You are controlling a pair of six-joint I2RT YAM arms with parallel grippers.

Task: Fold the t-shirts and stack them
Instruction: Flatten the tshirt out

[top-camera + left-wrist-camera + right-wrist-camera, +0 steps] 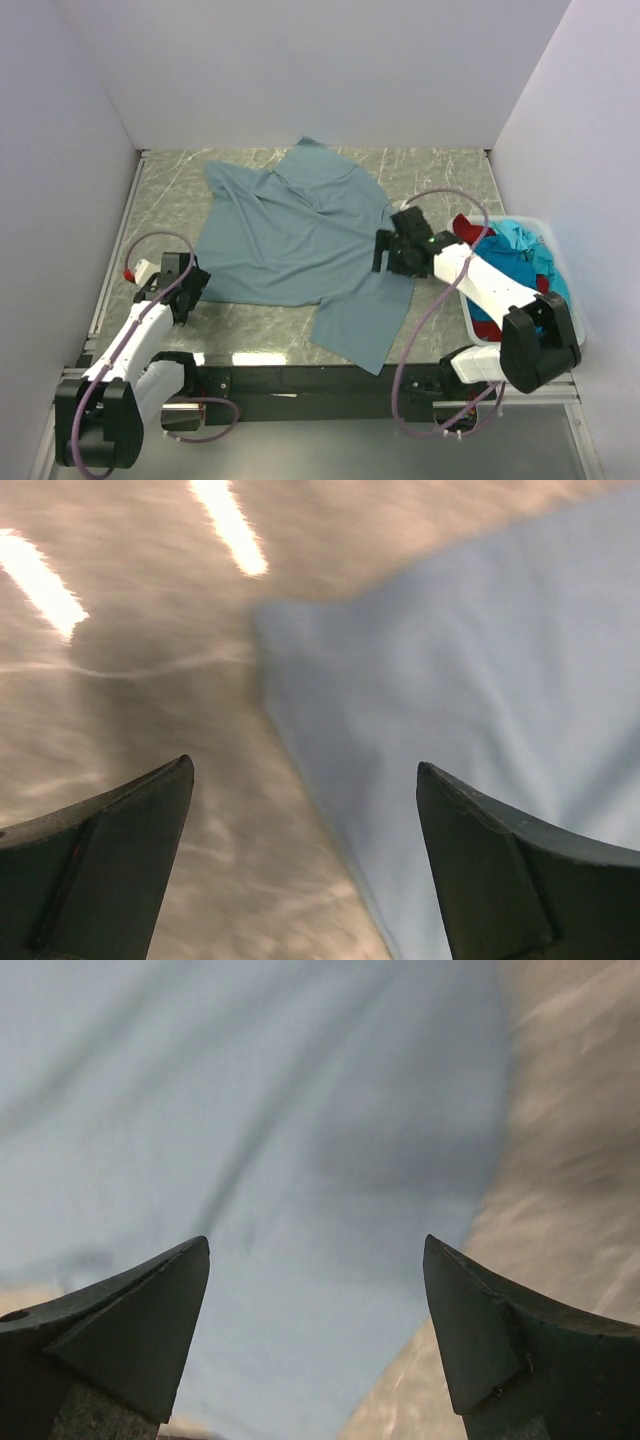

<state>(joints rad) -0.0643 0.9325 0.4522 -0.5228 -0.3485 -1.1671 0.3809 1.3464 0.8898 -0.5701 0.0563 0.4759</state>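
A grey-blue t-shirt (pixel 300 240) lies spread and wrinkled on the marbled table, with a flap hanging toward the near edge. My left gripper (pixel 197 284) is open and empty at the shirt's lower-left corner; in the left wrist view (pixel 305 770) the shirt's edge (pixel 480 660) runs between its fingers. My right gripper (pixel 383 252) is open and empty over the shirt's right side; in the right wrist view (pixel 317 1245) the cloth (pixel 250 1110) lies below it. A turquoise t-shirt (pixel 520 245) and a dark red one (pixel 465 228) are bunched in the bin.
A white plastic bin (pixel 566 270) stands at the right edge of the table, beside the right arm. White walls close in the table at the left, back and right. Bare marbled table (pixel 440 175) shows round the shirt.
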